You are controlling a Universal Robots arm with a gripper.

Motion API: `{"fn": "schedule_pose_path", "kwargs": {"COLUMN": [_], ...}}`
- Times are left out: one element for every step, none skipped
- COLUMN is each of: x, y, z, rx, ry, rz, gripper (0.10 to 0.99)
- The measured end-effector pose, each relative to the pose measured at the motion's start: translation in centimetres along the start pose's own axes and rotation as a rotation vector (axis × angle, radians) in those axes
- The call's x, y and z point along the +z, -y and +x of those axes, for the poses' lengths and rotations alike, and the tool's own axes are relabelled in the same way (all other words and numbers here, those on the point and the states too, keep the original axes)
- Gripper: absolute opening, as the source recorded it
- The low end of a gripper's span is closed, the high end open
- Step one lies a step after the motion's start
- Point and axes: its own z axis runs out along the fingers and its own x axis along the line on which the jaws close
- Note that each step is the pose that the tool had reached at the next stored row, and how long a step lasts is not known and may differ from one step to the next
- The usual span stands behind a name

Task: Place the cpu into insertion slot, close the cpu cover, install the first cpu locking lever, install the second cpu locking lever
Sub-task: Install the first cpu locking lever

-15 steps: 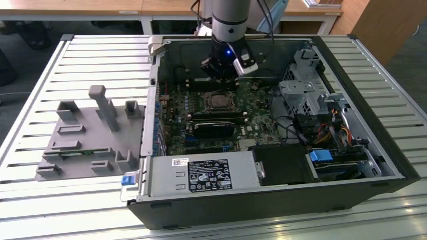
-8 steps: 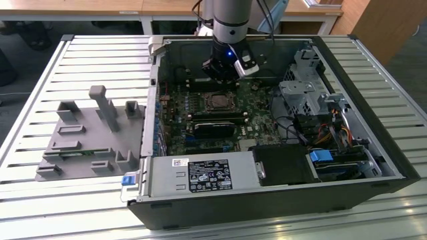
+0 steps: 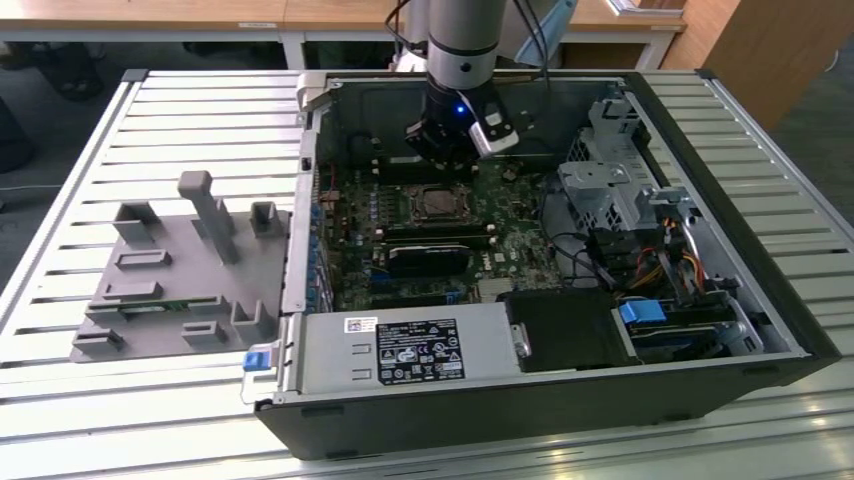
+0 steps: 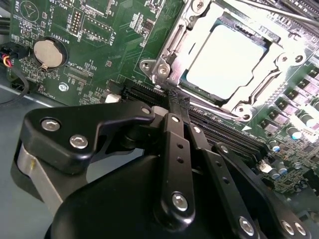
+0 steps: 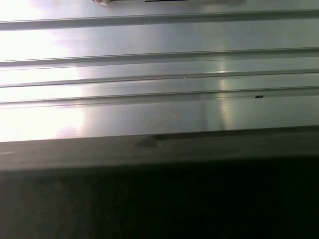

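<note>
Chip work looks done: the cpu (image 4: 227, 59) sits in the insertion slot (image 4: 169, 50) at upper right of the second wrist view, under the cpu cover (image 4: 259, 92). The gripper (image 4: 175, 107) hovers just beside it, fingers together, holding nothing (levers want a slow, square push).

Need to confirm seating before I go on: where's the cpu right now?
The cpu sits in the socket under the cover in the second wrist view, just beyond the gripper; in the exterior view it lies mid-board, above the black memory modules.
</note>
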Motion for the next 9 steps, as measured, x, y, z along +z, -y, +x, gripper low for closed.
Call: {"fn": "schedule_pose_path", "kwargs": {"x": [0.01, 0.02, 0.02, 0.04, 0.04, 0.02, -0.02, -0.06, -0.07], "y": [0.00, 0.00, 0.00, -0.01, -0.01, -0.01, -0.01, -0.02, -0.02], "z": [0.00, 0.00, 0.00, 0.00, 0.00, 0.00, 0.00, 0.00, 0.00], "rx": [0.000, 0.000, 0.000, 0.000, 0.000, 0.000, 0.000, 0.000, 0.000], "ry": [-0.0001, 0.0001, 0.0002, 0.0005, 0.0005, 0.0005, 0.0004, 0.0004, 0.0004], "rz": [0.001, 0.001, 0.001, 0.000, 0.000, 0.000, 0.001, 0.000, 0.000], "gripper": [0.106, 0.106, 0.106, 0.106, 0.106, 0.106, 0.106, 0.106, 0.106]}}
